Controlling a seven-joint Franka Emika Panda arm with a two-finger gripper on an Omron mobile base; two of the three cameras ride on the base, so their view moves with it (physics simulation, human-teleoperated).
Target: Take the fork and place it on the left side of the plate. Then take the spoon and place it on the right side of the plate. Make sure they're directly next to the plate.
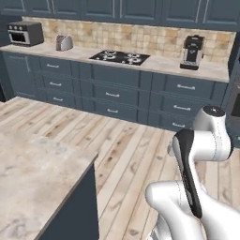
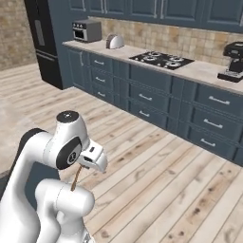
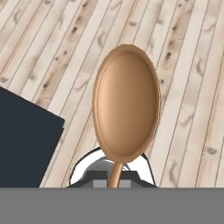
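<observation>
The gripper (image 2: 81, 169) is clamped on the spoon (image 3: 126, 105), its jaws drawn in narrow on the thin handle. In the hand view the finger tips themselves are cut off at the bottom edge, so the exact point of contact is hard to make out; only a short curve of handle rises there before it widens into the bowl. In the right base view the gripper sits tucked low against the arm's white body, and the spoon shows only as a thin brown stick hanging down from it, its lower end lost against the white shell.

The spoon is all wood, orange-brown and smooth, with a broad oval bowl, slightly hollowed and shaded darker along its rim. It is held in the air over the floor (image 3: 188, 78), well apart from the counters.

The floor is pale planks with dark knots and grey grain. A dark blue slab with a straight edge cuts into the left of the hand view; what it belongs to cannot be told from there.

In the left base view a marbled beige island top (image 1: 33, 183) on a dark blue base fills the lower left. Along the far wall run dark blue drawers with pale bar handles under a light stone counter (image 1: 159, 63), carrying a black hob (image 1: 119, 57), a rounded silver toaster (image 1: 64, 43), a boxy toaster oven (image 1: 26, 33) and a black coffee machine (image 1: 192, 52). Behind is a tan tiled wall.
</observation>
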